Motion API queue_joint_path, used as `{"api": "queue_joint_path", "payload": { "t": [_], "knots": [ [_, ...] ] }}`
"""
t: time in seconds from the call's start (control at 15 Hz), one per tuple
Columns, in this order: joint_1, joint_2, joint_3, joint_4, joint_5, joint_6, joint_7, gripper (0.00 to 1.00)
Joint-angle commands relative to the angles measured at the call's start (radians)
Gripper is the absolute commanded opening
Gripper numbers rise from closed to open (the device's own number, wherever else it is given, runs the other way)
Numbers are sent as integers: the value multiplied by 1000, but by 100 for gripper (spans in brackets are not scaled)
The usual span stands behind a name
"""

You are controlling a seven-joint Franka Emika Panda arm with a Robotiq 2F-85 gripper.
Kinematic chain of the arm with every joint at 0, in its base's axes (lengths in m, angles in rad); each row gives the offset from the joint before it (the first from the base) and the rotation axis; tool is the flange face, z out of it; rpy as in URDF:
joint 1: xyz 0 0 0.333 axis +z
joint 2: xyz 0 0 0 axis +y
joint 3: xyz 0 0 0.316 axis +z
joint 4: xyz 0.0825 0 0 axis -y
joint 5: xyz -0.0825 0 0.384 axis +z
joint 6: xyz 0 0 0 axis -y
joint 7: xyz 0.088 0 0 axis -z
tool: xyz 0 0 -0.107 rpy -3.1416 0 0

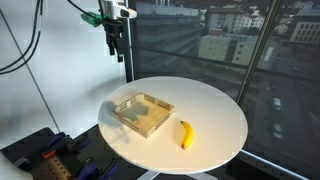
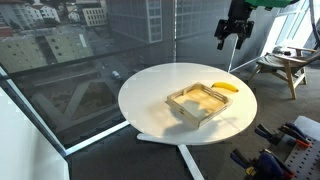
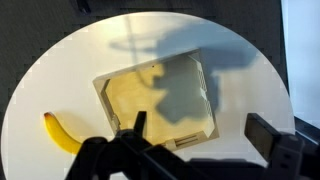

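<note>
My gripper (image 1: pixel 116 42) hangs high above the far side of the round white table (image 1: pixel 215 115), open and empty; it also shows in an exterior view (image 2: pixel 234 37). In the wrist view its two dark fingers (image 3: pixel 200 135) are spread wide over the table. A shallow wooden tray (image 1: pixel 143 113) sits near the table's middle, empty, and also shows in an exterior view (image 2: pixel 198 102) and the wrist view (image 3: pixel 155 100). A yellow banana (image 1: pixel 185 134) lies on the table beside the tray, also seen in an exterior view (image 2: pixel 226 87) and the wrist view (image 3: pixel 60 132).
Large windows (image 1: pixel 220 40) with a city view stand behind the table. A wooden armchair (image 2: pixel 282 68) is off to the side. Clamps and tools (image 1: pixel 60 160) sit on a dark bench near the table's edge.
</note>
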Motion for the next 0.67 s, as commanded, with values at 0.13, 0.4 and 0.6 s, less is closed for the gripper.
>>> {"api": "queue_joint_path", "payload": {
  "t": [0.13,0.4,0.6],
  "knots": [
    [-18,46,-22,54,-20,-4,-1,100],
    [-36,71,-39,72,-25,0,8,100],
    [-46,85,-51,83,-27,0,12,100]
  ]
}}
